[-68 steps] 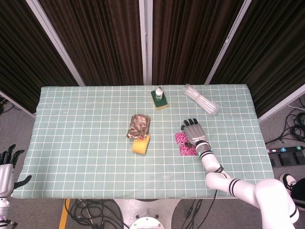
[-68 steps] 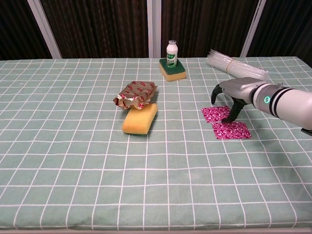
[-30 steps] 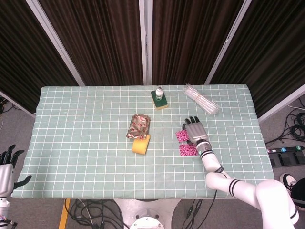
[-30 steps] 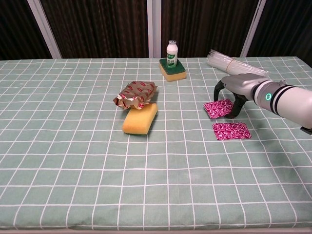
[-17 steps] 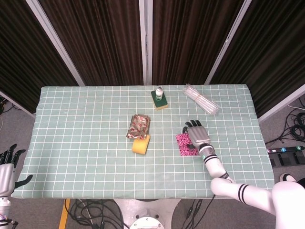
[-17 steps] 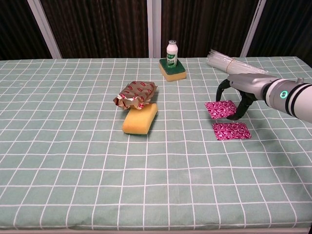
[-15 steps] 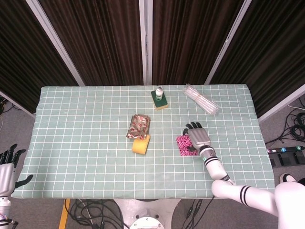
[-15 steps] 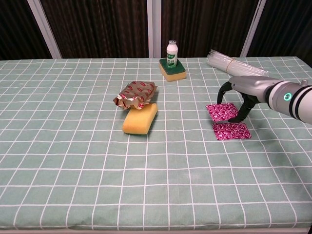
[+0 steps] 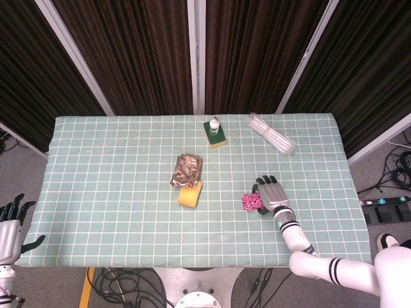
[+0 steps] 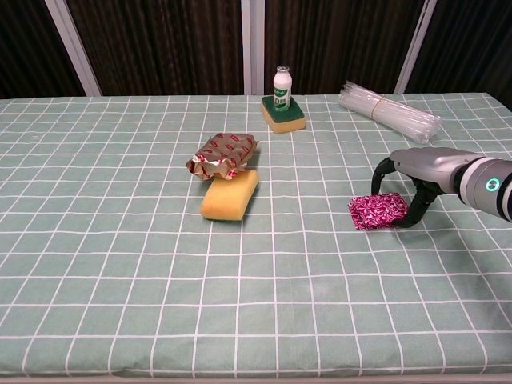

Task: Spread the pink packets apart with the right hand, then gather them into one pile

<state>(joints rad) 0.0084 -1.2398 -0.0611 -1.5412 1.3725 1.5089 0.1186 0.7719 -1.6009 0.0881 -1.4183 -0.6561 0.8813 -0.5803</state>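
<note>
The pink packets [image 10: 376,211] lie together in one overlapping pile on the green checked tablecloth, right of centre; in the head view the same pile [image 9: 250,203] shows only its left part beside the hand. My right hand [image 10: 416,182] arches over the pile's right side with its fingertips down at the packets' edge and the fingers apart, gripping nothing. From above, the right hand [image 9: 273,194] covers the pile's right part. My left hand [image 9: 11,221] hangs off the table's front left corner with spread fingers, holding nothing.
A yellow sponge [image 10: 230,194] and a crumpled foil snack bag [image 10: 222,154] sit left of the packets. Farther back, a small bottle [image 10: 282,82] stands on a green sponge [image 10: 283,114]. A bundle of clear straws [image 10: 390,112] lies at the back right.
My right hand has drawn back toward me, dragging the far packet onto the near one. The two separate packets now form one pile.
</note>
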